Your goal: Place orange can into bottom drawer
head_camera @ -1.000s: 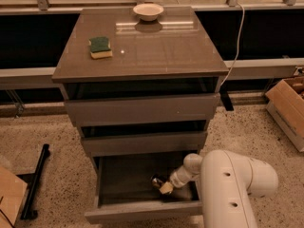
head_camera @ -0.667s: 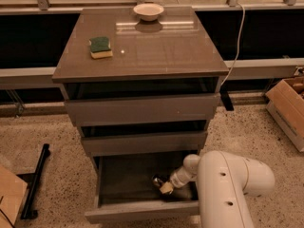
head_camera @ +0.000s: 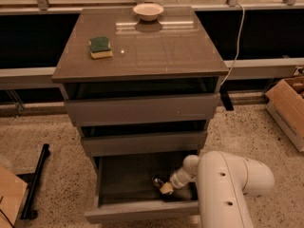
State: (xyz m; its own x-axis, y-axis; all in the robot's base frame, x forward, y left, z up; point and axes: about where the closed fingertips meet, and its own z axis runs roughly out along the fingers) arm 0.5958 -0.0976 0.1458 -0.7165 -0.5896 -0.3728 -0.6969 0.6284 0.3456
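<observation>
Reaching down into the bottom drawer (head_camera: 137, 212) from the right-front, the robot's sole arm (head_camera: 232, 184) ends in the gripper (head_camera: 161, 184), which sits low over the drawer floor, right of centre & near the front wall. Key relation: the orange can (head_camera: 166, 189) lies at the gripper's very tip, touching it or as good as, on the side toward the drawer front; no gap shows betw. the two. The can is thus inside the drawer's walls, w/ bare floor stretching away to the gripper's left & behind it. Long axis of the can: not readable, since only a small gold-orange patch shows beside a darker shiny bit; upright vs. lying cannot be told. Gripper state: cannot tell whether it is clamped on the can or merely resting against it. Judgement: placing looks nearly complete; what remains is a release, if not already made, & a lift up & out, clearing the middle drawer (head_camera: 142, 143) front, which sits just above & behind the gripper. Risk: the can may roll if it rests on its side. Sponge (head_camera: 100, 47) & bowl (head_camera: 148, 11) stand well above the gripper on the cabinet top (head_camera: 156, 46); not involved.
</observation>
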